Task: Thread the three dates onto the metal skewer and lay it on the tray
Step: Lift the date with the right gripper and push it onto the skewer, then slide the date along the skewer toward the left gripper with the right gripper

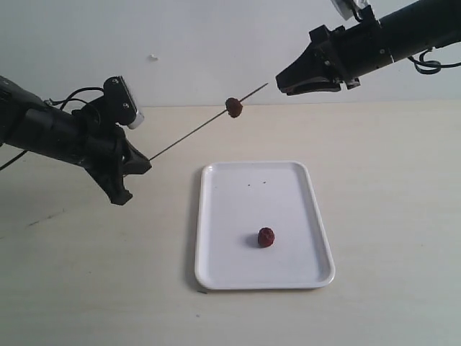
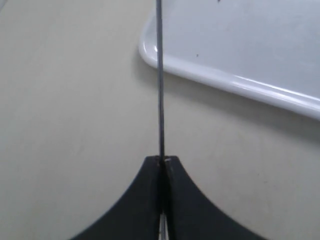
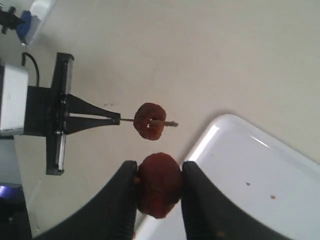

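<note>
- Metal skewer (image 1: 194,133) hangs in the air above the bench (image 1: 389,216). It slants up from the left end effector (image 1: 146,164) toward the right end effector (image 1: 281,81).
- Clenched on the rod's lower end, the left end effector has its two black fingers (image 2: 140,200) pressed together. In the left wrist view the thin rod comes straight out between them and passes over a rounded corner of the tray (image 1: 223,216).
- Near the free tip sits the threaded date (image 1: 233,107), dark red-brown and wrinkled. The rod runs through it and a short length of tip sticks out beyond.
- Between the right end effector's two black fingers (image 3: 200,200) is the held date (image 3: 159,186). The fruit fills the gap between them.
- In the right wrist view that fruit is close to the skewer's tip and the threaded one, but touches neither.
- On the tray lies the loose date (image 1: 266,237), alone, in the half nearer the exterior camera and roughly midway across its width.
- White and low-rimmed, the tray rests flat on the bench between the two arms, with a few tiny dark specks on its farther half.
</note>
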Tool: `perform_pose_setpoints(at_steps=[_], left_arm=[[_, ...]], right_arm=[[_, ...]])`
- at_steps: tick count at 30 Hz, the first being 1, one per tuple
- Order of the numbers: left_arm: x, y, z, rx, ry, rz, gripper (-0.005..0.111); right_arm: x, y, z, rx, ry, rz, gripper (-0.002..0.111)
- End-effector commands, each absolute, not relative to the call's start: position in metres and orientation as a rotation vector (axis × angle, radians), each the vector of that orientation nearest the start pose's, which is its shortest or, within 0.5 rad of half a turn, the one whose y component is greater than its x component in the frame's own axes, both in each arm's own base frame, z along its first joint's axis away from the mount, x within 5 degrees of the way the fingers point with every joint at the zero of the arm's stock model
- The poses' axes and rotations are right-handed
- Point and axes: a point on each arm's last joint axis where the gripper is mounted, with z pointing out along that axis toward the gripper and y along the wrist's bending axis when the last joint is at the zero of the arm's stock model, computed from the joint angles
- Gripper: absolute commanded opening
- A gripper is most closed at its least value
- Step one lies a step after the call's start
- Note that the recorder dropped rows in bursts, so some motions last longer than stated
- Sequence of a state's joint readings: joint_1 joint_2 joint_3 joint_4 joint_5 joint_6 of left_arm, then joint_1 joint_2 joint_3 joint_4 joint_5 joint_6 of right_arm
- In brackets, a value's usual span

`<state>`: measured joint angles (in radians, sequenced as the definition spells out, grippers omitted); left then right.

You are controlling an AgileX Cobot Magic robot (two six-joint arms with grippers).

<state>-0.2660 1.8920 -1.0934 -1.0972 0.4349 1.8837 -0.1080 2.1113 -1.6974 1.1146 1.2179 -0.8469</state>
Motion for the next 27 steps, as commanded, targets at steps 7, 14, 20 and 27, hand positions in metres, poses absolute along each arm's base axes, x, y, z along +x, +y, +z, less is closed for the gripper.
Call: perform_pose_setpoints(at_steps=[7,14,20,27], left_arm=[[0.359,-0.135,0.164,1.436,1.926,-0.193,0.0],[0.361,-0.135,0.166,1.458,1.881,-0.157,0.0],[0.362,-0.135,0.165,1.467,1.87,-0.143,0.0],[0.362,-0.135,0.165,1.479,1.853,-0.144,0.0]], right_arm=[[0.452,0.025,0.239,-0.331,2.282,1.261,0.03],[0.451,0.02,0.236,-0.344,2.311,1.229,0.03],[0.45,0.021,0.234,-0.335,2.34,1.223,0.03],[0.45,0.02,0.234,-0.314,2.351,1.23,0.03]])
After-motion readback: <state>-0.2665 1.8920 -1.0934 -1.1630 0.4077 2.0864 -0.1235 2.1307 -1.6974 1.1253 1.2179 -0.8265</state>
